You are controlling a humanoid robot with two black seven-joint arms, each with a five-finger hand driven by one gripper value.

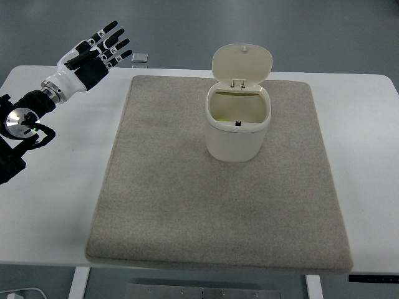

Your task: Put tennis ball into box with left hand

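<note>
A cream box [238, 134] with its hinged lid [242, 63] flipped up stands on the grey mat [187, 205], right of centre toward the back. Inside it, a small patch of yellow-green [223, 119] shows low at the left, likely the tennis ball, mostly hidden by the rim. My left hand [103, 48] is raised over the table's far left corner, well away from the box. Its fingers [112, 41] are spread straight and hold nothing. The left arm [25, 121] comes in from the left edge. The right arm does not show.
The mat lies on a white table [56, 212]. A small grey object [139, 59] sits at the table's back edge, just right of my left hand. Floor shows beyond the table's far edge.
</note>
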